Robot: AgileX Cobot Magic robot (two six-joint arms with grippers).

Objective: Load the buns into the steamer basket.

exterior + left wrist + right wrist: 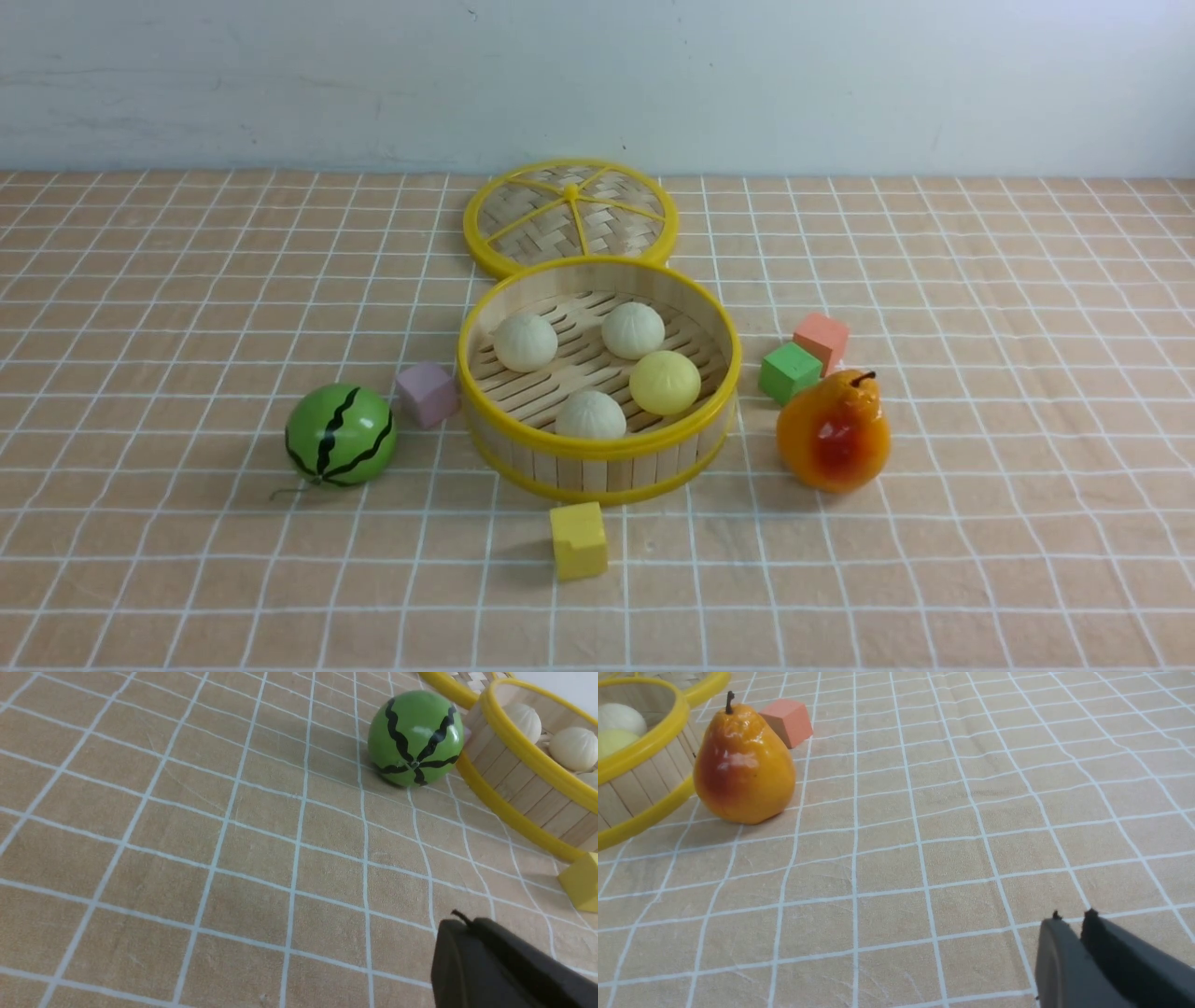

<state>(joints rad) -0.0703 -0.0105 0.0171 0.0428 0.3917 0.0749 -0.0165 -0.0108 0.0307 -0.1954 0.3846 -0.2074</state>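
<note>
All four small round pleated buns sit inside the round bamboo steamer basket [599, 446] with its yellow rims, mid-worktop: an off-white bun [525, 342] and another [633, 329] toward the far side, the pale yellow bun [665, 383] beside them, and a third off-white one [590, 416] against the near wall. The flat woven lid [570, 217] with yellow rim and spokes lies just behind the basket, toward the worktop's far edge. My left pincer [460, 926] hangs over bare checked cloth, jaws pressed together with nothing between them; the green striped watermelon ball [415, 738] rests ahead of it, close to the basket wall. My right pincer [1071, 919] shows a narrow slit between its tips, empty, well apart from the glossy orange pear [743, 763]. A yellow block [578, 540] sits nearest the worktop's near edge.
</note>
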